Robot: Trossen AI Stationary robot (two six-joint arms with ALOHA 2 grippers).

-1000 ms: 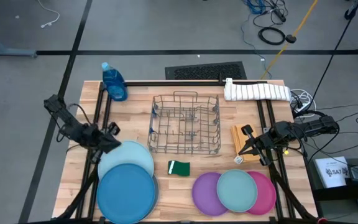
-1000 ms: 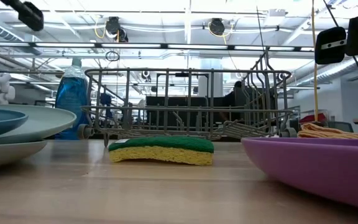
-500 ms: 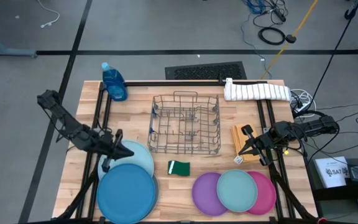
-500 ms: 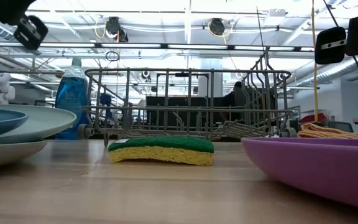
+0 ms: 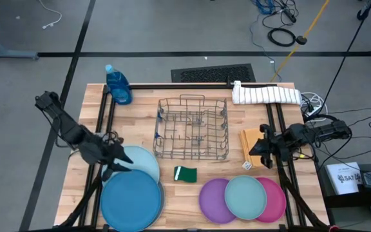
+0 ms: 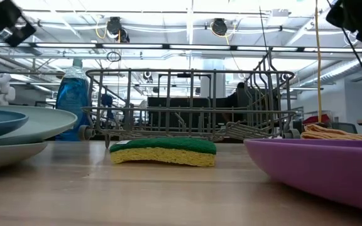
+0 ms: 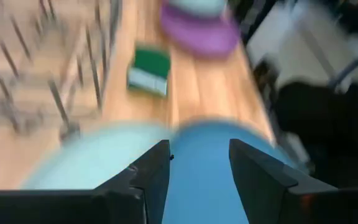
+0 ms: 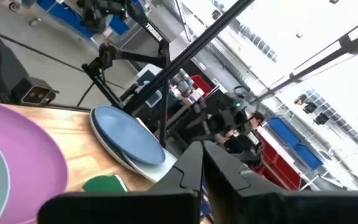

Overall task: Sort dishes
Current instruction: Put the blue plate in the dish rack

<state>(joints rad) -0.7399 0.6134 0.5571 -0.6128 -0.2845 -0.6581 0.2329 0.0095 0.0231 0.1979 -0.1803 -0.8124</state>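
The deep-blue plate (image 5: 131, 200) lies at the table's near left, overlapping the pale-blue plate (image 5: 138, 161) just beyond it; both look light, stiff and slick, best pinched at a free rim. The left gripper (image 5: 122, 163) hovers over their overlap with fingers parted. The right gripper (image 5: 264, 147) waits at the right with fingers together.

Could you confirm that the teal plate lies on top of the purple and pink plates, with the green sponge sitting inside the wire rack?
Not quite: the high view shows the green sponge on the table in front of the wire rack, not inside it. The teal plate does overlap the purple plate and pink plate.
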